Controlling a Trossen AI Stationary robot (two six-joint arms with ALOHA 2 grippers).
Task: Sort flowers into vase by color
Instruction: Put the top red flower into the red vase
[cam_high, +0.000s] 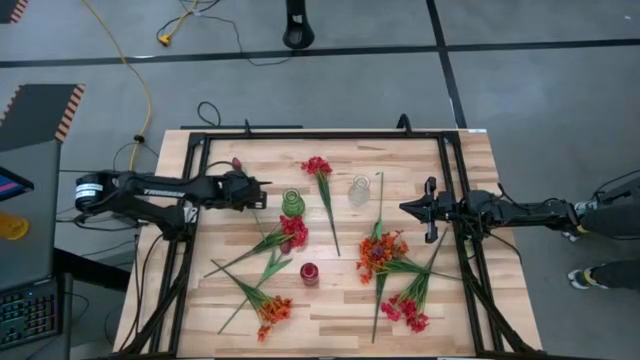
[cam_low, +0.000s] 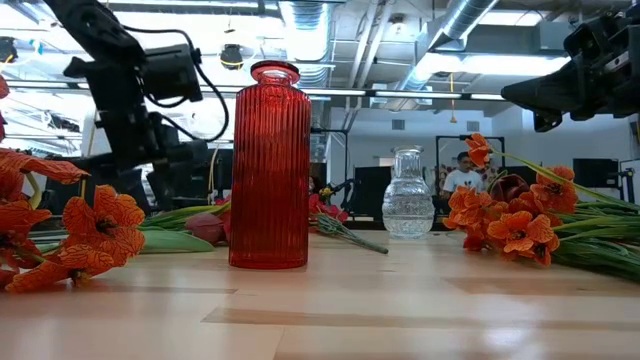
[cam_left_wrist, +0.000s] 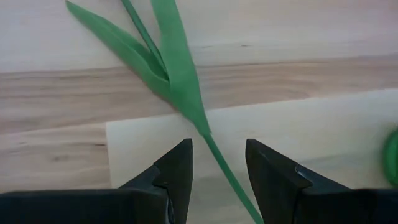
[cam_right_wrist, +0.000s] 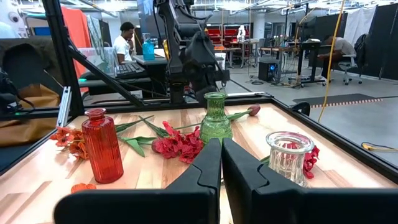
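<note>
Flowers lie scattered flat on the bench (cam_high: 330, 310); none is in a vase yet. Red vase (cam_high: 309, 274) near centre, green vase (cam_high: 291, 202) and clear vase (cam_high: 359, 190) farther back, all upright.

Left end effector (cam_left_wrist: 217, 165): at the left far part of the bench, just left of the green vase, pointing down. Fingers part-open, straddling a thin green stalk (cam_left_wrist: 221, 165); not seen to be pinching it. This stalk seems to belong to the maroon bud stem (cam_high: 238, 163) lying far-left.

Right end effector (cam_right_wrist: 221, 163): waits at the right side of the bench, fingers nearly together, holding nothing.

Handling judgement:
- Stems look very light, with thin, springy stalks and soft leaves.
- A stalk may roll or slip between the fingers; the heavier head will droop if held low.
- Best hold: bare stalk just below the leaf fork (cam_left_wrist: 163, 71), not on leaves or petals.
- Vases are glass with narrow necks, so a stray stalk could tip them.
</note>
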